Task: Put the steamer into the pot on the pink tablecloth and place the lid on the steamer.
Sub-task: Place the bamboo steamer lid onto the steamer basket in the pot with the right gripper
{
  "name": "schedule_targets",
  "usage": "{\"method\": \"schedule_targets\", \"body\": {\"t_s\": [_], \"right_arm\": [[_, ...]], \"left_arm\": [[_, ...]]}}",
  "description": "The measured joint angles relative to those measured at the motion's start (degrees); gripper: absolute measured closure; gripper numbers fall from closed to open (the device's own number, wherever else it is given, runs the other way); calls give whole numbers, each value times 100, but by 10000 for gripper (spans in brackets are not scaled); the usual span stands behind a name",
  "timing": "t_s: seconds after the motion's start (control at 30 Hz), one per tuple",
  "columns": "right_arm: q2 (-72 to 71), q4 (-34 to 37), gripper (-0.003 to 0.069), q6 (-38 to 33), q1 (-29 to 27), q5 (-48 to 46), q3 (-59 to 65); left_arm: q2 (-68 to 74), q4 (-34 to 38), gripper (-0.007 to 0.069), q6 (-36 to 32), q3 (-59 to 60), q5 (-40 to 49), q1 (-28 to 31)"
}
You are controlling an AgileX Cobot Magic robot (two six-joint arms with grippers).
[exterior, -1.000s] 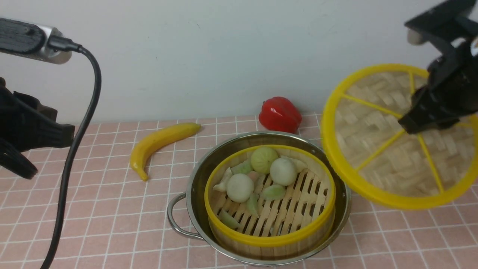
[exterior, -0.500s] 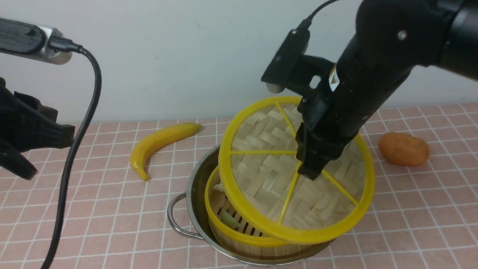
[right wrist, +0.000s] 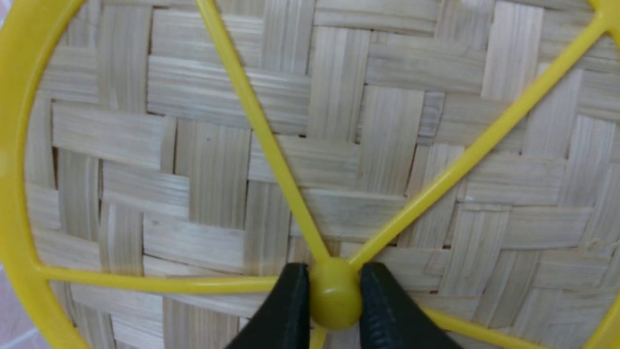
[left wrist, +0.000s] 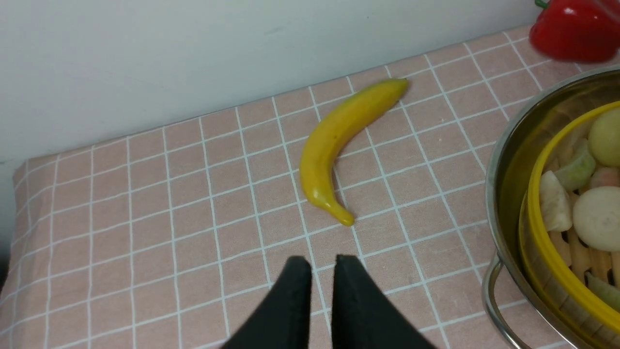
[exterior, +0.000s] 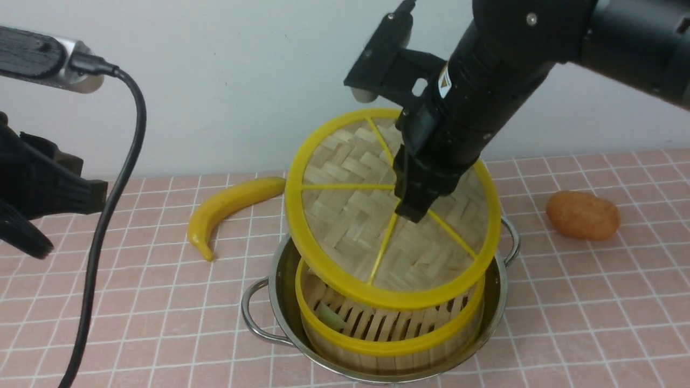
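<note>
Shifted left, tilted lid [exterior: 377, 226] now hides most of steamer [exterior: 388, 331].

Even, soft, bright light fills all three views, casting only faint shadows on the pink tablecloth [exterior: 161, 323] and mild glare on the pot [left wrist: 503, 160] rim, while the lid [right wrist: 218, 169] close-up is sharp and the red pepper [left wrist: 576, 29] looks slightly blurred.

Steamer mouth: being covered by the tilted lid [exterior: 372, 215].
Left cloth: being blocked only by the banana [exterior: 229, 207].
Right side: being occupied by the potato [exterior: 582, 215].
</note>
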State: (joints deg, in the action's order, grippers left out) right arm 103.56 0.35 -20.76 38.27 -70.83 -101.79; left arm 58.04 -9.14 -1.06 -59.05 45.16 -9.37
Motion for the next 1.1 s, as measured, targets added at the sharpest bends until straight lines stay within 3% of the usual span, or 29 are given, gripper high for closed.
{"method": "schedule_targets", "body": {"t_s": [0.43,0.57,0.73,0.93,1.1], "right_arm": [[4,109,512,1442,0,-6,-55],[-514,491,512,2015,0,7,97],[-1238,915,512,2251,0,27,818],[-2020,712,512,2361,0,-50,2087],[-2107,168,512,2530,0,-73,2170]], "left_arm": [[0,0,550,0,0,11,0],[0,0,550,0,0,5,0],[0,0,550,0,0,4,0],[0,0,550,0,0,4,0],[0,25,550,0,0,4,0]]}}
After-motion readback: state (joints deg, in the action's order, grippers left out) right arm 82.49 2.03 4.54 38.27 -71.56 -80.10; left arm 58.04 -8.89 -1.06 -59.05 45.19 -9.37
